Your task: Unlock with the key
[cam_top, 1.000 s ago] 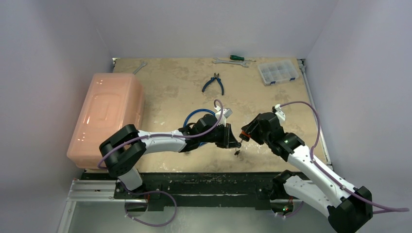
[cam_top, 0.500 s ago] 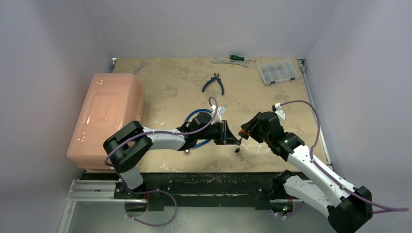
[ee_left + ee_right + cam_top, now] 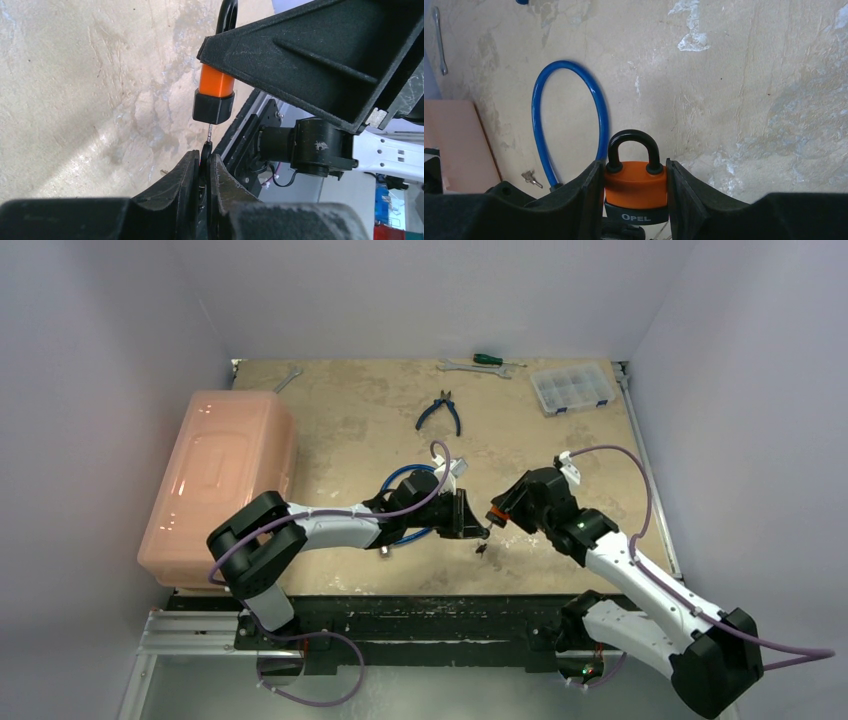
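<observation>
My left gripper (image 3: pixel 205 159) is closed almost fully, its two fingers pinching the head of the key (image 3: pixel 210 133) so that only the thin blade stands out beyond them; the blade tip meets the black base of the padlock (image 3: pixel 214 95), though I cannot tell how deep it sits in the keyway; the right gripper (image 3: pixel 634 175) is clamped on the orange body from both sides, shackle (image 3: pixel 633 144) free and pointing away from the key; both arms hold this meeting in the air above the near middle of the table (image 3: pixel 360 400). I judge the step in hand to be seating and turning the key; to do it well I would keep the blade in line with the lock body, press in gently until it bottoms, and only then roll the left wrist, while the right grip resists the twist; a blade this thin could bend or slip in the fingers if I turn it half-seated or off-axis. A small dark thing (image 3: pixel 481 548) hangs just below the grippers, too small to name. Outward, a blue cable loop (image 3: pixel 596 107) lies on the table behind the left arm; a pink box (image 3: pixel 225 475) sits at the left edge; pliers (image 3: pixel 440 412) and a compartment case (image 3: pixel 572 388) lie far off.
</observation>
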{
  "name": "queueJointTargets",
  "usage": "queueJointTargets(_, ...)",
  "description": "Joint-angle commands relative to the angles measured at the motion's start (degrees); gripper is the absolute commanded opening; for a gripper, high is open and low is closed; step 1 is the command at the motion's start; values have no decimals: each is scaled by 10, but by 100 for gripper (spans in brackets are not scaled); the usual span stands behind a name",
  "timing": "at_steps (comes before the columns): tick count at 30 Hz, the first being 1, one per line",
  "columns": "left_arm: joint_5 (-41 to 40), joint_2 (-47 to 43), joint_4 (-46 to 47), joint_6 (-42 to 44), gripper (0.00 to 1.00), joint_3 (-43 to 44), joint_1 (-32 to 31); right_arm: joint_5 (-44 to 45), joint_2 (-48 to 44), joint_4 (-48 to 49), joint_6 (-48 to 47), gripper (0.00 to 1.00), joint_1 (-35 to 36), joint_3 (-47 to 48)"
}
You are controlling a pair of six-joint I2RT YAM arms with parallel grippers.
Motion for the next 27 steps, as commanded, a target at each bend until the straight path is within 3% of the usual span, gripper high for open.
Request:
queueJointTargets(1, -90, -20, 12, 24, 0, 28, 13, -58, -1, -2, 8, 0, 16, 9)
queueJointTargets(11, -36, -13, 88, -4, 0, 20, 15, -61, 10, 18, 24, 0, 42, -6)
queueJointTargets(19, -115, -28, 34, 17, 0, 27, 15, -56, 19, -6, 61, 0, 53, 1)
queueJointTargets(27, -115, -31, 18, 28, 0, 35, 15, -37, 21, -14, 66, 0, 66, 12)
